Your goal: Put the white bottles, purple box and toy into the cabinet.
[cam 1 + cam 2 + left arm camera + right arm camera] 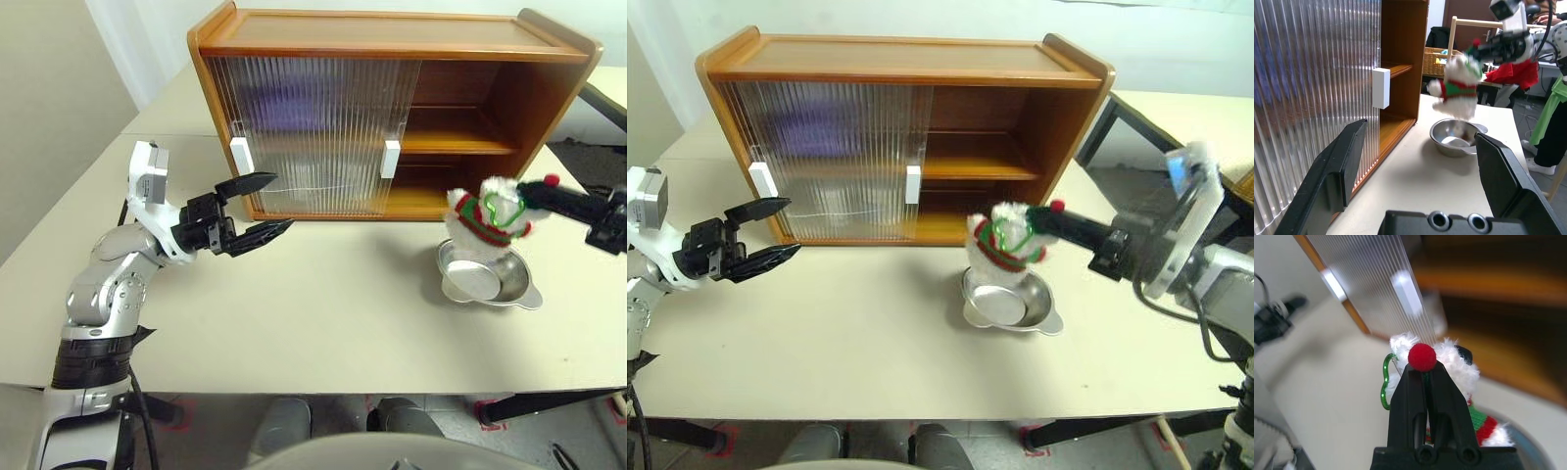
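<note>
White plush, red and green trimmed: the toy [487, 217] hangs pinched by its hat in my right claw [1065, 222], fingers pressed together just under the red bobble, the figure lifted clear above the shallow silver dish [487, 277] on the pale table [323, 313]. Beyond it stands the reddish-brown wooden cabinet [392, 39], right half open, ribbed translucent doors to the left. Left claw [263, 207] spread wide, holding nothing, near the left door's white handle [241, 155].

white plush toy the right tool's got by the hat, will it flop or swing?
Likely floppy: the small white plush toy with red and green trim hangs from the right tool, pinched at its hat. Probably light, so it may swing. It hangs above the shallow silver dish.
</note>
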Controlling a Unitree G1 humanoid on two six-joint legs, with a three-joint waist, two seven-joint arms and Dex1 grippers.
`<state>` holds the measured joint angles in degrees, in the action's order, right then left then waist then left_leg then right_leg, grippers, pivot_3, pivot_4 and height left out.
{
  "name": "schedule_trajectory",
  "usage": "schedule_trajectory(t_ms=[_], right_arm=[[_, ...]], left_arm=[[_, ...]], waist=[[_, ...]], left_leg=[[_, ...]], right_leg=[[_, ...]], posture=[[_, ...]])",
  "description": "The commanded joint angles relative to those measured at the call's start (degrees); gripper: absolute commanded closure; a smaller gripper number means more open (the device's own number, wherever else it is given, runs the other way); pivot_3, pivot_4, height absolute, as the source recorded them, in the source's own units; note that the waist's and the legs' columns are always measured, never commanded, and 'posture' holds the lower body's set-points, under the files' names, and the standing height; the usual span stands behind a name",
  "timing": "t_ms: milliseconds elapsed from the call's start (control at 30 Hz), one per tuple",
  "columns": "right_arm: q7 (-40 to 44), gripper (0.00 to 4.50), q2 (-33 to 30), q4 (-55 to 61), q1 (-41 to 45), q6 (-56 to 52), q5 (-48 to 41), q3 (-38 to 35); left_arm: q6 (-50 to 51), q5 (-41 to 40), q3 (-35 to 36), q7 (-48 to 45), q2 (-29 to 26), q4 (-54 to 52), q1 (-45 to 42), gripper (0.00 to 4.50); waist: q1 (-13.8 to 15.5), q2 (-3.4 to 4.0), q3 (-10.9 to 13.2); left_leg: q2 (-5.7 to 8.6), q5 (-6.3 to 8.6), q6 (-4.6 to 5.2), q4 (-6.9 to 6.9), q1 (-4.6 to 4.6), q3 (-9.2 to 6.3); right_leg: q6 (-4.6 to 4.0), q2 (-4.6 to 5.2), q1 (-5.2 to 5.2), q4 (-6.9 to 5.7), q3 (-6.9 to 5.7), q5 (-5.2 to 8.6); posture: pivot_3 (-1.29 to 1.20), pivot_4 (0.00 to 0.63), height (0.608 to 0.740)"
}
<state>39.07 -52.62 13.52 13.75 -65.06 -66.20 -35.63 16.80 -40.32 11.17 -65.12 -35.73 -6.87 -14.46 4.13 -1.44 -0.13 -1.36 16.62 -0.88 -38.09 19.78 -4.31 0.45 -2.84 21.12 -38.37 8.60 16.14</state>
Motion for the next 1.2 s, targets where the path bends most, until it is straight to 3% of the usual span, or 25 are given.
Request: schedule_trajectory(t_ms=[33,433,567,700,767,1200], right_arm=[[-4.0,4.48,2.3,-2.2,5.2,2.3,-1.8,-1.0],[-12.9,4.48,14.6,-2.2,12.8,16.3,3.8,2.5],[-13.6,4.48,15.5,-2.0,12.8,17.9,4.2,3.0],[-15.9,4.48,26.2,-5.4,17.0,31.5,11.4,6.1],[-16.0,4.48,28.7,-6.3,18.2,34.3,12.9,6.9],[-11.9,4.48,32.6,-17.7,20.9,43.8,24.8,15.6]], left_arm=[[-0.6,0.9,-0.5,-0.4,0.0,0.6,-0.5,0.0],[-0.6,0.9,-0.4,-0.6,-0.3,1.3,-1.5,0.0],[-0.5,0.9,-0.4,-0.6,-0.3,1.3,-1.6,0.0],[-0.5,1.0,-0.4,-0.8,-0.7,1.3,-2.1,0.0],[-0.5,1.0,-0.3,-0.8,-0.8,1.2,-2.0,0.0],[-0.3,0.7,0.0,0.2,-1.0,-0.1,-1.1,0.0]], waist=[[0.0,0.0,0.0],[0.0,0.07,0.0],[0.0,0.07,0.0],[-0.4,0.14,-0.1],[-0.6,0.19,-0.1],[-0.2,0.27,-0.1]], left_leg=[[-0.01,0.0,0.0,0.0,-0.01,-0.01],[-0.06,0.02,0.04,0.0,0.09,-0.26],[-0.08,0.02,0.04,0.0,0.09,-0.37],[-0.07,0.02,0.04,0.0,0.05,-0.8],[-0.07,0.02,0.04,0.01,0.07,-0.93],[-0.22,-0.04,-0.06,0.03,0.15,-1.35]], right_leg=[[-0.02,0.0,0.0,0.0,0.0,-0.01],[0.54,0.01,0.14,0.0,0.02,-0.35],[0.59,0.01,0.15,0.0,0.04,-0.37],[0.65,-0.03,0.16,0.0,0.06,-0.4],[0.67,-0.08,0.23,0.0,0.04,-0.49],[0.26,-0.11,0.21,0.02,0.09,-0.7]], posture=[[0.12,0.0,0.74],[0.13,0.0,0.74],[0.13,0.0,0.74],[0.13,0.0,0.74],[0.14,0.0,0.74],[0.15,0.0,0.74]])
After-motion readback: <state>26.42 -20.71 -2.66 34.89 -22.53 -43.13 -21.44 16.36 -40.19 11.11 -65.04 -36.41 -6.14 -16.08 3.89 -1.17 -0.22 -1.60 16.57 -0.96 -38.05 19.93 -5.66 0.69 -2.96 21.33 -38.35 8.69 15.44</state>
